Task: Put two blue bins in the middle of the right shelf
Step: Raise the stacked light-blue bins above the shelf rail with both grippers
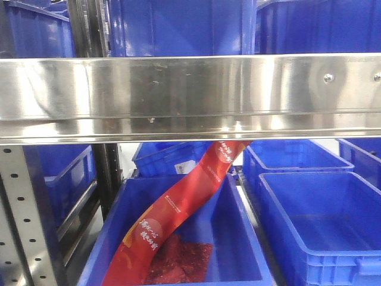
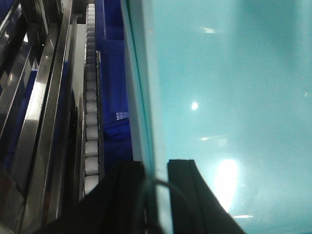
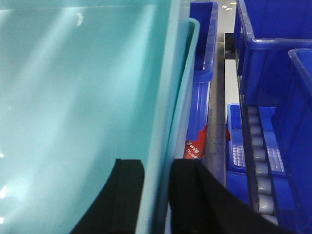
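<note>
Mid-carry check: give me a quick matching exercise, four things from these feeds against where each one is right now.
Things:
1. left gripper
2. right gripper
3. red packet
4. steel shelf beam

Places:
A. leaning in a dark blue crate
B. across the front view, above the crates
C. astride the pale blue bin wall, roller track on its left in the picture
D. astride the pale blue bin wall, dark blue crates to its right in the picture

Pairs: 1-C, 2-D, 3-A, 4-B

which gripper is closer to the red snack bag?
Right, probably. Right gripper clamps the pale blue bin rim, red bag just beyond. Left gripper grips the bin's other wall; no bag visible.
</note>
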